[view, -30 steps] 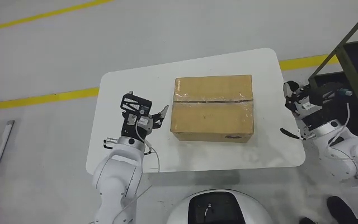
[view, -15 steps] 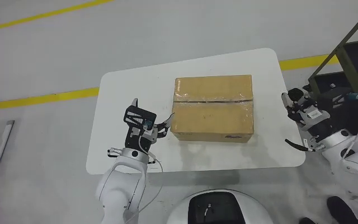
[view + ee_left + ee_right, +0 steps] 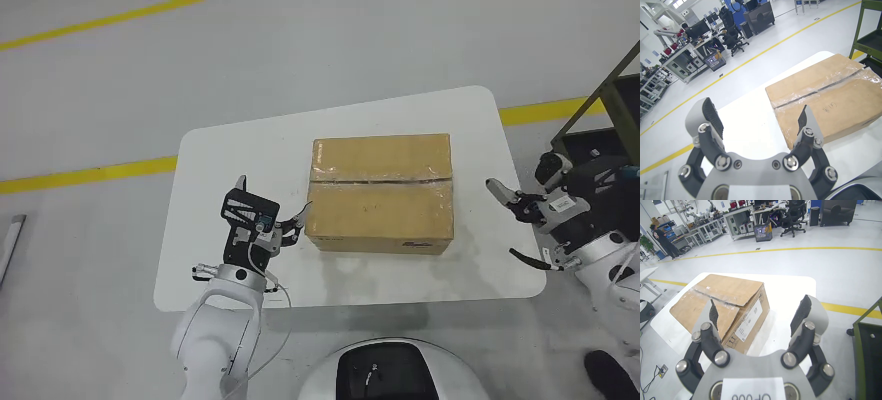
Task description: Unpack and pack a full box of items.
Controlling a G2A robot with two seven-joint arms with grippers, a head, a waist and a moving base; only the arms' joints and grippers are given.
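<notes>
Holds the left arm (image 3: pixel 215 325) bent up and forward, wrist angled inward, so that the left gripper (image 3: pixel 286 226) aims toward the middle. Has its fingers (image 3: pixel 712 115) spread wide apart, ribbed black pads facing each other across the gap. Carries the right arm (image 3: pixel 600 262) out at the far side, with the right gripper (image 3: pixel 507 220) aimed forward and slightly left. Shows this one wide open too, one dark pad seen nearly broadside, the other edge-on.

Box (image 3: pixel 725 298): white label (image 3: pixel 748 321) on end face, print too small to read; up-arrow symbols (image 3: pixel 732 340) just beside label; handwritten scribble (image 3: pixel 829 107) on top, illegible; white tag (image 3: pixel 753 387) on right pincer (image 3: pixel 759 301), print cut off.
</notes>
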